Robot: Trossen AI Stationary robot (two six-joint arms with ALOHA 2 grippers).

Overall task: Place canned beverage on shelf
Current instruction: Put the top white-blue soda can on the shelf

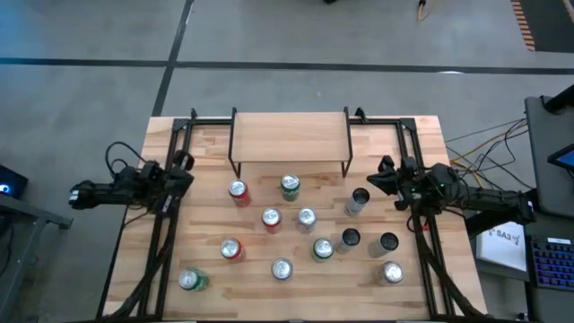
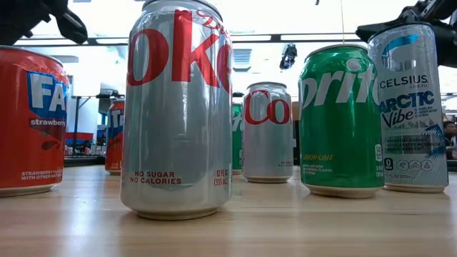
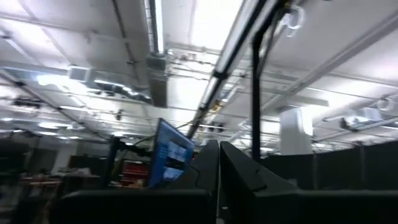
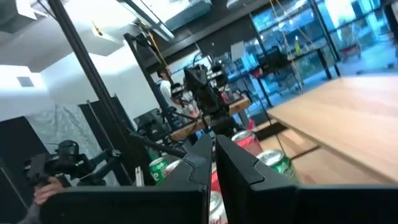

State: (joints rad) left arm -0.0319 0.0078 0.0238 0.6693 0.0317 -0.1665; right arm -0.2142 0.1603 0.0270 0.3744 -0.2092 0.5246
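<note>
Your left gripper [image 1: 186, 170] sits at the left edge of the table [image 1: 421, 144], its fingers pressed together with nothing between them, and its wrist camera looks up at the ceiling. Your right gripper [image 1: 381, 176] mirrors it at the right edge, jaws likewise closed and empty, pointing inward across the board. The shelf [image 1: 290, 137] stands at the far side of the table, between the two arms, and its top carries nothing. All the cans stand on the tabletop in front of it. A red-and-silver can [image 1: 238, 191] and a green can [image 1: 290, 186] stand just in front of the shelf's near edge. A dark slim can [image 1: 359, 200] stands nearest your right gripper, apart from it. Further forward you have several more cans scattered about, among them a green one [image 1: 191, 281] standing near the front left corner. From table height, a silver Diet Coke can [image 2: 177, 107] fills the foreground, with a green Sprite can [image 2: 341, 120] and a Celsius can [image 2: 413, 107] to its right.
</note>
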